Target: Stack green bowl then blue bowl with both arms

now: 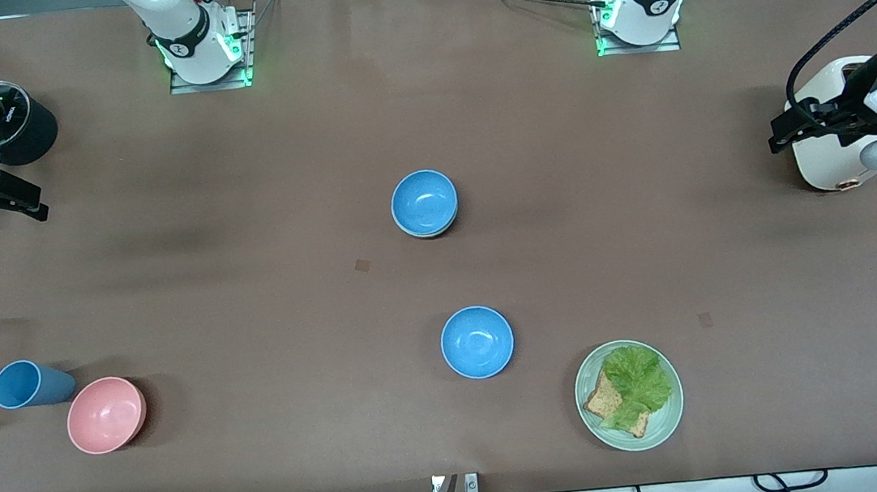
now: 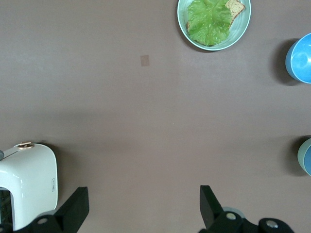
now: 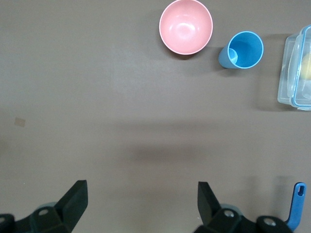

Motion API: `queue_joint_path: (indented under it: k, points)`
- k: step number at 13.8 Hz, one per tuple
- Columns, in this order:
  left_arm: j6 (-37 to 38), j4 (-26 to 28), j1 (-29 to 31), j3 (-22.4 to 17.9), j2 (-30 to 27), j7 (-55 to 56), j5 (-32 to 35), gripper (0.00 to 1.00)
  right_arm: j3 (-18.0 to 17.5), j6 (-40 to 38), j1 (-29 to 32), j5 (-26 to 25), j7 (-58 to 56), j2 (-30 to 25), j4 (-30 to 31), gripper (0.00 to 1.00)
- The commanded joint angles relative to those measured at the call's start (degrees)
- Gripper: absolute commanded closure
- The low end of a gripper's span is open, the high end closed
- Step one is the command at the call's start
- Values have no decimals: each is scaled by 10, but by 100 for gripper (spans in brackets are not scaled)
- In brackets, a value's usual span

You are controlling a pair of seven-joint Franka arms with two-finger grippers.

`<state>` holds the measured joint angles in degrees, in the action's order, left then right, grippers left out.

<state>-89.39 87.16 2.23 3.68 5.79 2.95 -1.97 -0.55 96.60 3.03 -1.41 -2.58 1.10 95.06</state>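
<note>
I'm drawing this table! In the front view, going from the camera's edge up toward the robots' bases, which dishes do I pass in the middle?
Green plate with lettuce and toast → lone blue bowl → blue bowl sitting in a pale bowl.

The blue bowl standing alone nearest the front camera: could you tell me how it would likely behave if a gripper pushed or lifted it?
The blue bowl looks rigid and plain, so it should keep its shape in a rim pinch. Its glossy inside suggests a somewhat slippery surface. Upright and low, it would probably slide rather than tip when pushed.

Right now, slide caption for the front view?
Blue bowl nested in green bowl mid-table, second blue bowl nearer the camera.
</note>
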Motion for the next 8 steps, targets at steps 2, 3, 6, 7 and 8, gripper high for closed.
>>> queue_joint_path:
  k: [2,3,6,7,8]
  points:
    - [-4,0,-4,1,-3,0,12,0,-2,-10,4,0,-2,-3,-5,0]
    - [-4,0,-4,1,-2,0,12,0,-2,-10,4,0,-2,-3,-5,0]
    - [-4,-1,-3,1,-1,3,12,0,-2,-9,4,0,-2,-3,-5,0]
    - [-4,-1,-3,1,-1,3,12,0,-2,-10,4,0,-2,-3,-5,0]
    - [-4,0,-3,0,-1,3,12,0,-2,-10,4,-1,-2,-3,-5,0]
